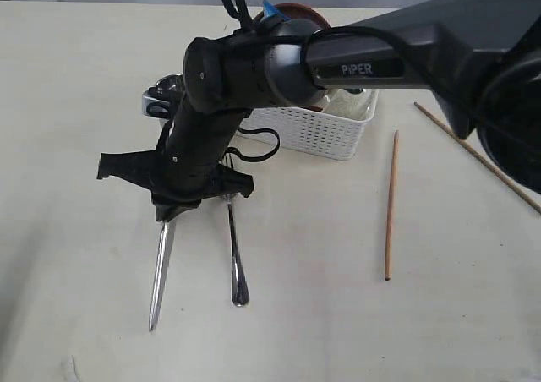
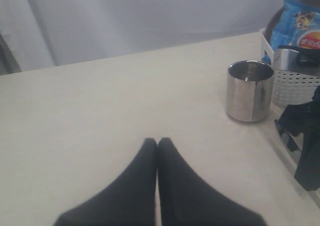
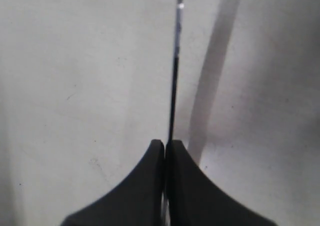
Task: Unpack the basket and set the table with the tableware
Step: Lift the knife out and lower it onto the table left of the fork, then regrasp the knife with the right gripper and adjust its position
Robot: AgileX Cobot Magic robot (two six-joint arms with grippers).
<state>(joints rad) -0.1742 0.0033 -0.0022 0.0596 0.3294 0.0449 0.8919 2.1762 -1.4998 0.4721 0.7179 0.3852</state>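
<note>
The large pale cream table with its faint wood grain is the laying surface. The white rectangular plastic basket with lattice sides sits toward the far edge, apparently kept behind the setting so pieces can be carried forward out of it. A reddish-brown round plate and a blue crisp packet show at the basket's far end, so I judge the unpacking only partly done. The shiny cylindrical steel cup stands upright on the table just beside the basket's end.

The right gripper reaches across the middle and is clenched near the middle of a long slim steel knife, with the handle pointing toward the near edge. It is probably being laid parallel to the steel fork, which lies flat just beside it with its rounded handle end nearest the camera. I cannot tell whether the blade tip touches the table. The knife looks bright, narrow and flat, and edge-on in the right wrist view it is a mere line.

Two long thin wooden chopsticks lie apart from each other on the right side of the table. The left gripper hangs over bare table, its fingers pressed together on nothing.
</note>
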